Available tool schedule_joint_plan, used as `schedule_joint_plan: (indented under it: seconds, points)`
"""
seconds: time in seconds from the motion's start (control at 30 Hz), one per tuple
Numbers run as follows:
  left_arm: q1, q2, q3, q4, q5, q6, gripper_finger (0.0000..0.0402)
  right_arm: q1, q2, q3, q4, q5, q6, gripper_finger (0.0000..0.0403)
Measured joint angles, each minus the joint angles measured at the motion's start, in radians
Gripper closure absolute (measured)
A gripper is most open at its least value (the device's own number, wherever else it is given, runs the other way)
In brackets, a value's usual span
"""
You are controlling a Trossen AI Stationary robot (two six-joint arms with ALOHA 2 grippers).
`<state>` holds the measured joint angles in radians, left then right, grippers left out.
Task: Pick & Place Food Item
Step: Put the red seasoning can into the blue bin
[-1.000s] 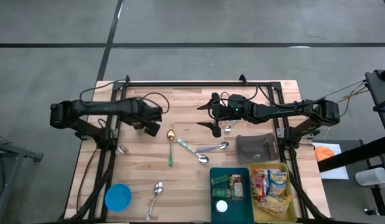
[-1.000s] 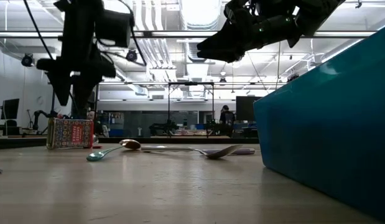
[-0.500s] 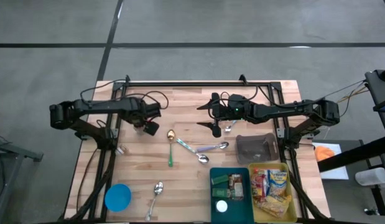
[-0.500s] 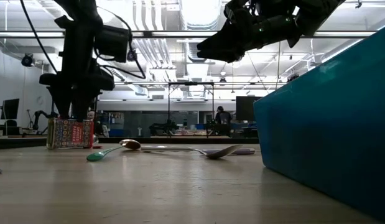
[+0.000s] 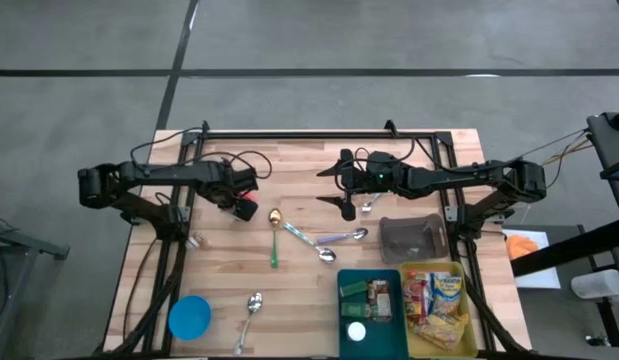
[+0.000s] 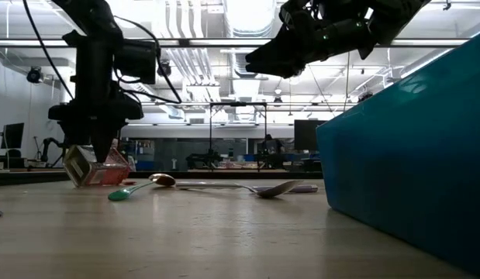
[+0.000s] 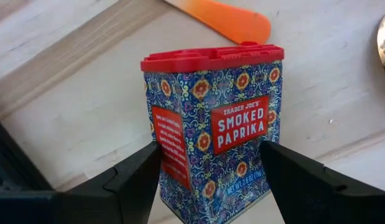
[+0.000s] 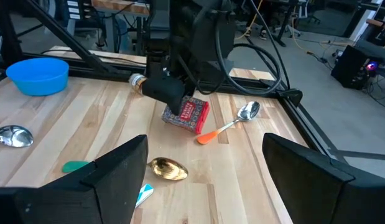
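Red-lidded paprika tin (image 7: 212,127) | now tilted, still on tabletop (image 5: 299,300) near left edge | left gripper (image 5: 239,203) around it, part open | right gripper (image 5: 347,205) open, idle

There are six spoons on the counter (image 5: 409,160): a green-handled spoon (image 5: 273,240), a pale-blue-handled spoon (image 5: 307,240), a purple-handled spoon (image 5: 344,237), a plain silver spoon (image 5: 251,306), an orange-handled spoon (image 8: 228,126) and one under the right gripper. There is one paprika tin (image 7: 211,134), one blue bowl (image 5: 189,317) and one small bottle (image 5: 197,241). There are three bins: a teal bin (image 5: 341,300), a yellow bin (image 5: 469,330) and a grey tub (image 5: 409,240). The packets inside are too crowded to count.
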<state>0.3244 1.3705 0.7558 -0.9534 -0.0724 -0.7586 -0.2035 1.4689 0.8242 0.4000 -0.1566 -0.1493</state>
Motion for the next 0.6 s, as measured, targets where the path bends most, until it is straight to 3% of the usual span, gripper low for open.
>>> schedule_joint_plan:
  seconds: [0.6]
  points:
    - [-0.01,0.011,0.025,0.034,0.027,-0.008,0.0128,0.0,0.0,0.0,0.0,0.0,0.0,0.0087]
